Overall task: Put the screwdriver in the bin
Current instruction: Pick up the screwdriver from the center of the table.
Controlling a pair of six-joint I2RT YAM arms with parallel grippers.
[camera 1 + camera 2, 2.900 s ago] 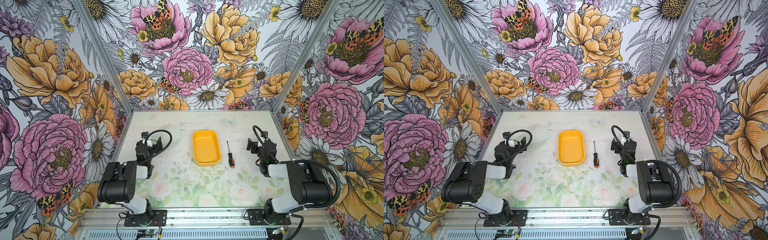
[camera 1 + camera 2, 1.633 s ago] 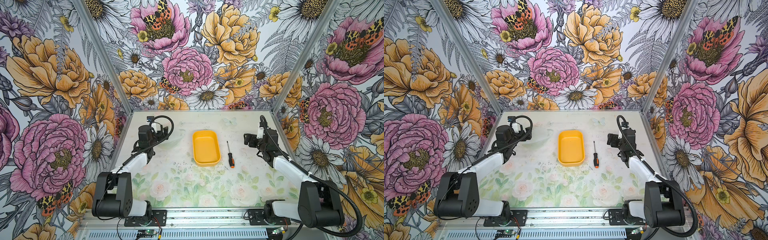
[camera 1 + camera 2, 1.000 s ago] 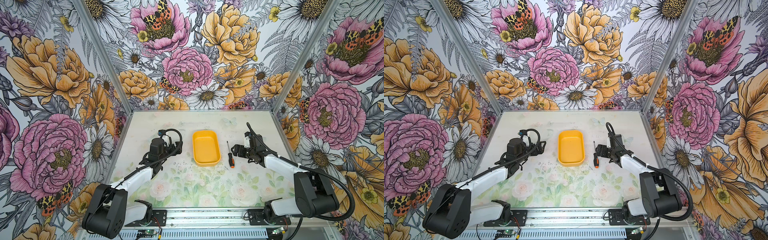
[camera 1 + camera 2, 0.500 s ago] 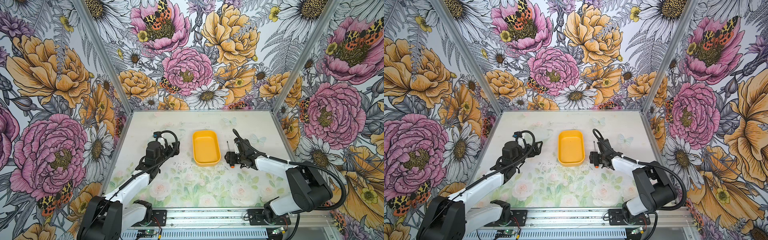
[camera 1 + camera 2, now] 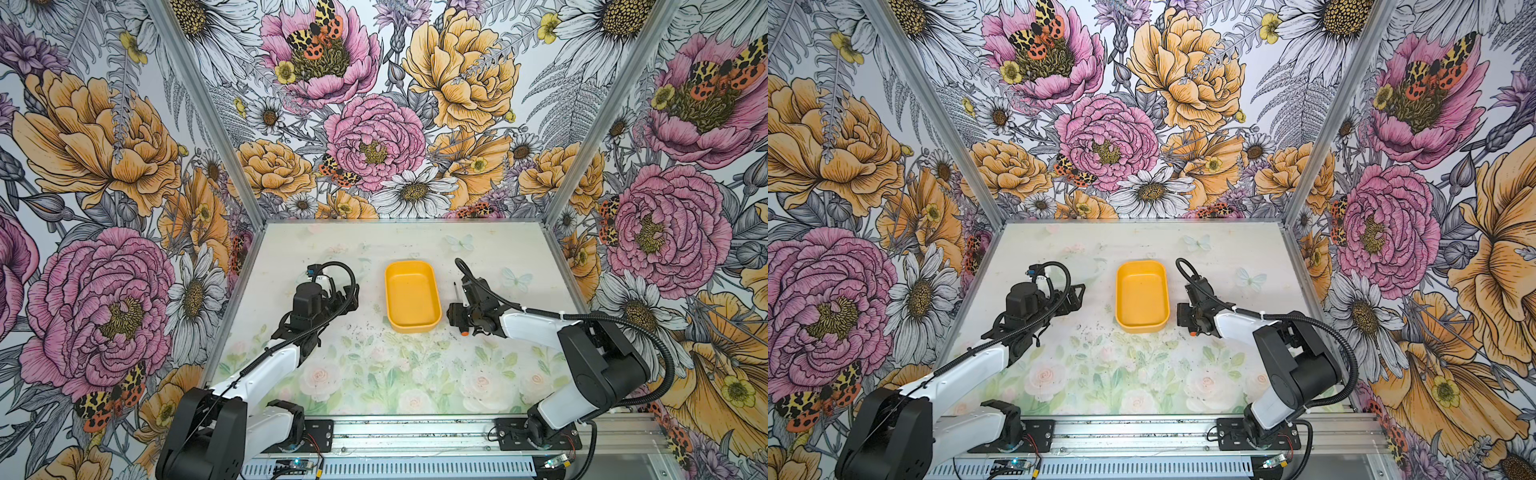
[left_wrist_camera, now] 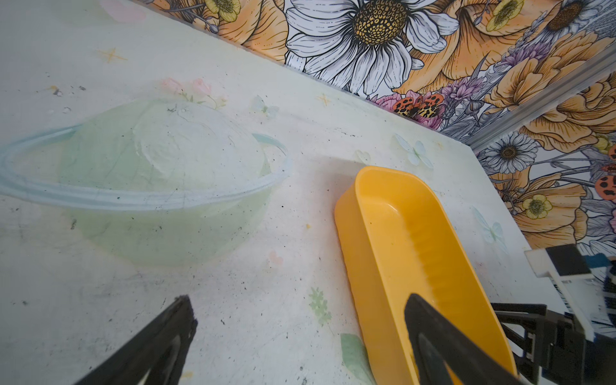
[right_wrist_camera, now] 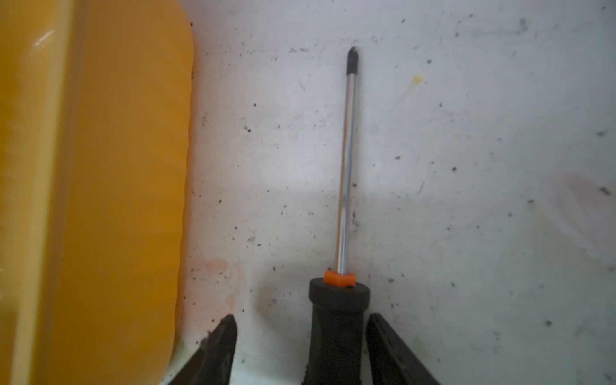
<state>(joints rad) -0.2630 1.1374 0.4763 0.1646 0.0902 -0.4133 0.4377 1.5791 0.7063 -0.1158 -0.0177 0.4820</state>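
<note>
Right end effector (image 5: 460, 319) has swung in from the right over the last second and now sits low on the screwdriver (image 5: 464, 333); left arm nearly unchanged. Screwdriver and bin (image 5: 411, 299) unmoved: screwdriver flat on the counter (image 5: 374, 374), just right of the bin, parallel to its long side. Both top views hide the handle, showing only shaft and orange end. Right wrist view shows the fingers (image 7: 216, 353) astride the black handle, partly open; clear gap at the bin-side finger, the other at or nearly on the handle; not clamped. Left wrist view shows the left end effector (image 6: 300, 300) spread wide, holding nothing, beside the bin
</note>
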